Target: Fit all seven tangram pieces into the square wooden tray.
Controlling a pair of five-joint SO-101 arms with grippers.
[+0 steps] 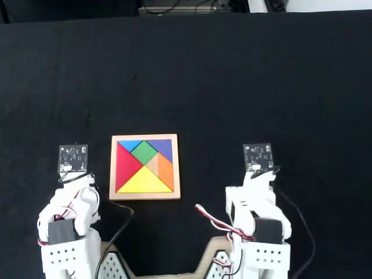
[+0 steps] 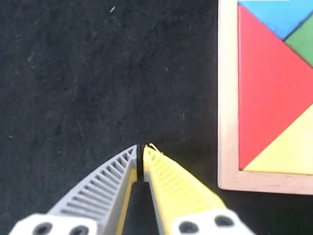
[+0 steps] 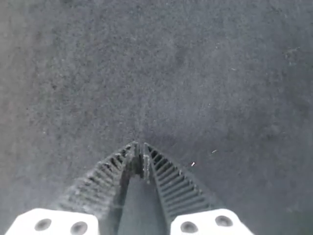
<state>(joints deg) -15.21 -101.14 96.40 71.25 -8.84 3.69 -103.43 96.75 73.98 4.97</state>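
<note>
Tray [image 1: 114, 168] looks full w/ pieces [image 1: 145, 181]. Left hand [image 2: 142, 148] & right hand [image 3: 139, 147] each shut, empty. Risk: left hand sits near tray, so a stray move could nudge it & pop pieces out.

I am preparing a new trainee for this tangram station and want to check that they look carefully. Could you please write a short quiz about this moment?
1. True or false: the left gripper and the right gripper are both shut and hold nothing.
2. Which piece lies along the side of the tray nearest the arms?
A. the green square
B. the yellow triangle
C. the orange piece
3. Fill in the missing word: the large ___ triangle lies along the tray's side nearest the left arm.

Key: 1 true; 2 B; 3 red, the red triangle.
</note>
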